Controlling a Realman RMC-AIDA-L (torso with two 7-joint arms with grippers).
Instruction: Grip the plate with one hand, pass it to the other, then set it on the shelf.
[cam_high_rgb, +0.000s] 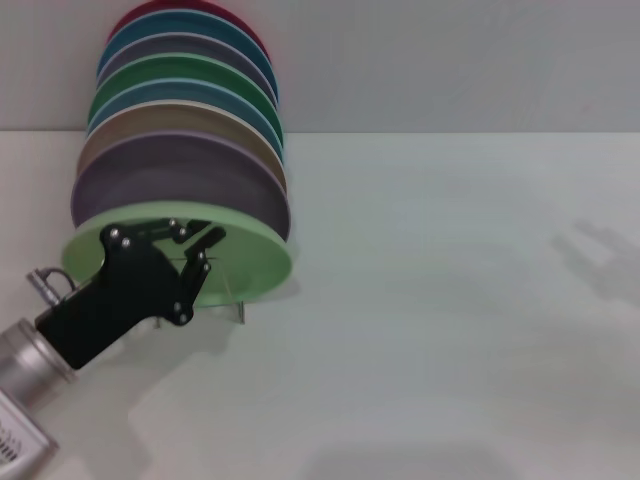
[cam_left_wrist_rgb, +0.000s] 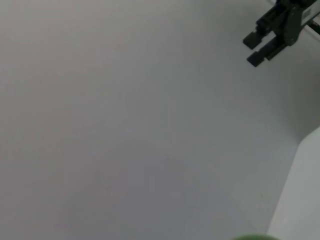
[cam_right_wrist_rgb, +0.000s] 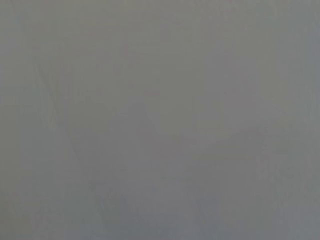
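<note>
The pale mint-green plate (cam_high_rgb: 255, 265) stands tilted at the front of the row of plates, on the wire shelf (cam_high_rgb: 240, 312). A sliver of its rim shows in the left wrist view (cam_left_wrist_rgb: 250, 237). My left gripper (cam_high_rgb: 208, 250), on the thick silver arm, reaches in from the lower left and lies in front of the plate's face. Its fingers are closed on the plate. My right gripper (cam_left_wrist_rgb: 252, 49) shows only far off in the left wrist view, over bare table, fingers slightly apart and empty. The right wrist view shows only blank surface.
Behind the mint plate stand several other plates in a row: lavender-purple (cam_high_rgb: 180, 180), tan, teal, darker green (cam_high_rgb: 180, 75), blue and red at the back. The white table (cam_high_rgb: 450, 300) stretches to the right. A wall rises behind it.
</note>
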